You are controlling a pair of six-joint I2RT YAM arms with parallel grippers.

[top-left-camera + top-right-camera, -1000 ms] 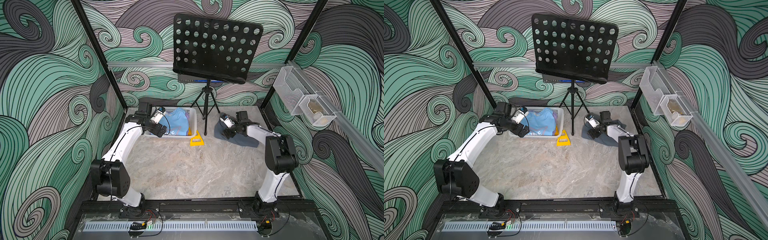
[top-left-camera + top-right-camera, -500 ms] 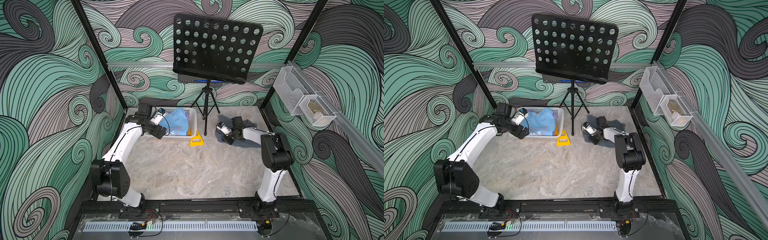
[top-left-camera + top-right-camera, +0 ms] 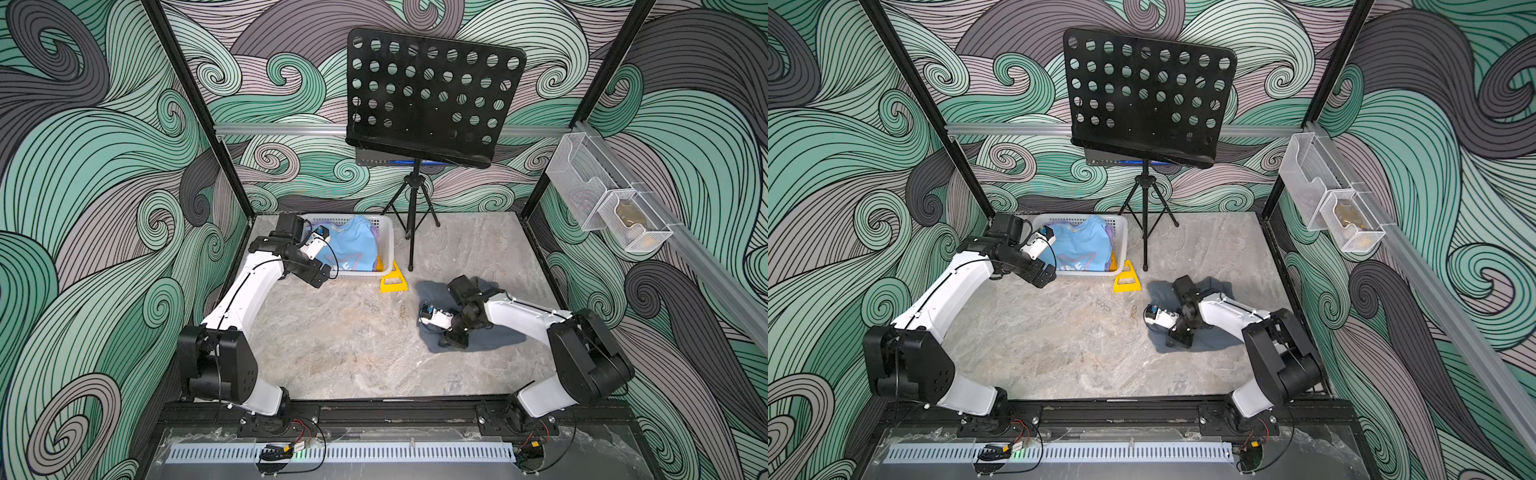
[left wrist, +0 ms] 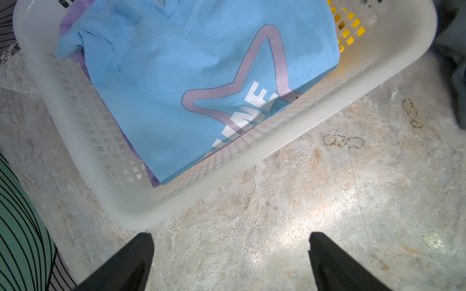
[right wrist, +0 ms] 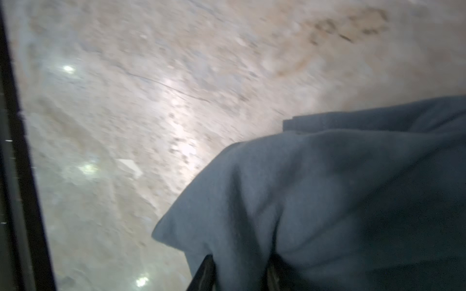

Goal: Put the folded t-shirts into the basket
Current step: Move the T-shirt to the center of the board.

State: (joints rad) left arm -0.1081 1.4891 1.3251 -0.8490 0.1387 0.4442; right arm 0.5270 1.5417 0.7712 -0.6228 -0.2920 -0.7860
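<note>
The white basket (image 3: 388,245) (image 4: 141,214) stood at the far left of the bench (image 3: 353,332), and a light blue t-shirt (image 3: 353,245) (image 4: 189,75) lay on top inside it. Its print was a pale purple star outline crossed by white capitals; only "INE" could be read, the rest being cut off by the basket's rim. A lavender t-shirt (image 4: 68,24) peeked out from under it at one edge. Yellow showed through the lattice on one wall, though whether it was cloth could not be told.

The left gripper (image 3: 322,276) (image 4: 230,252) hung just beside the basket's near left corner, its jaws spread wide with nothing between them.

Well apart, on the right side of the bench, the grey t-shirt (image 3: 494,338) (image 5: 353,189) lay rumpled under the right arm. The right gripper (image 3: 452,341) (image 5: 239,274) was opening around a fold of it, the cloth bunched up over the fingers in the blurred wrist view.

A yellow wedge (image 3: 392,280) sat against the basket's near right corner, and a black music stand (image 3: 432,95) stood at the far edge
</note>
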